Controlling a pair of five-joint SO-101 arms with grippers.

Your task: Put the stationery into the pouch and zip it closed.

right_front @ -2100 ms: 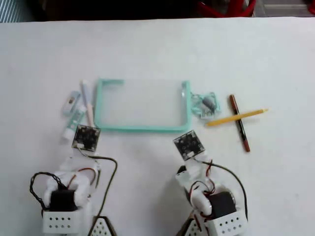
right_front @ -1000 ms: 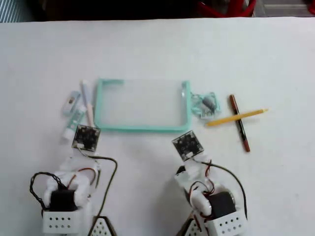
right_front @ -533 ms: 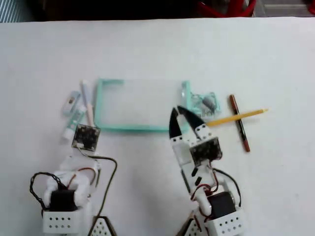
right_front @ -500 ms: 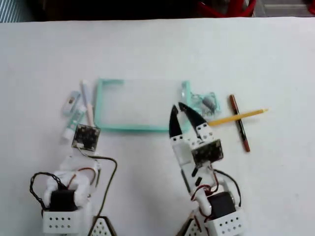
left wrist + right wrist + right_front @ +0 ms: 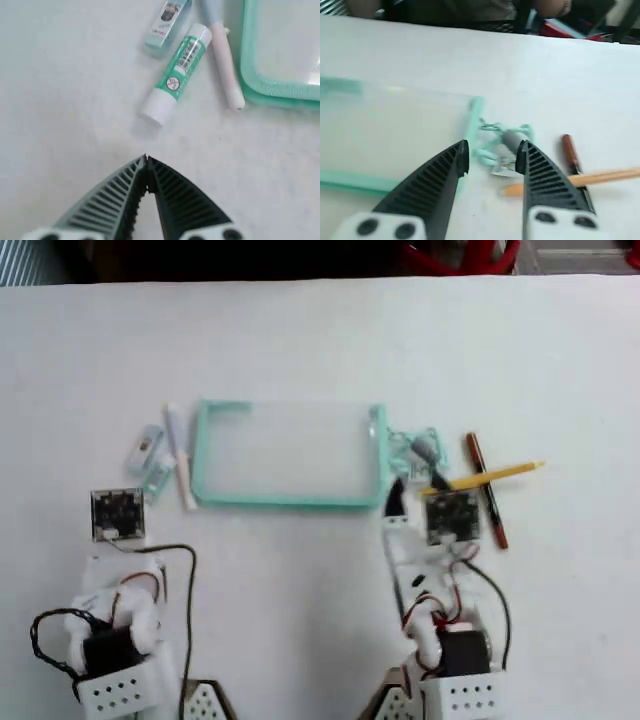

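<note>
the left arm's fingers are clenched tip to tip above bare bench, holding nothing. just beyond them lies a green-and-white glue stick, its white cap end nearest the fingertips. beside it are a small pale blue box and a pale pink pen, which lies along the short left edge of the clear rectangular pouch with mint-green edging.

the right arm's fingers are spread apart and grasp nothing, standing near the pouch's near right corner. past the gap between them sits a tangle of mint-green cord loops with a grey charm, just beside the pouch's right short edge. to its right lie a dark brown pen and a yellow pencil.

the pouch lies flat, and all the stationery is outside it on the bench, at either end. the high view adds that the pencil lies across the brown pen, and that the glue stick, box and pink pen sit well apart from the pen and pencil, with the pouch between. the left wrist view gives the glue stick's printed label close up.

the white bench carries everything. behind its far edge the room is dark, with a red object.
</note>
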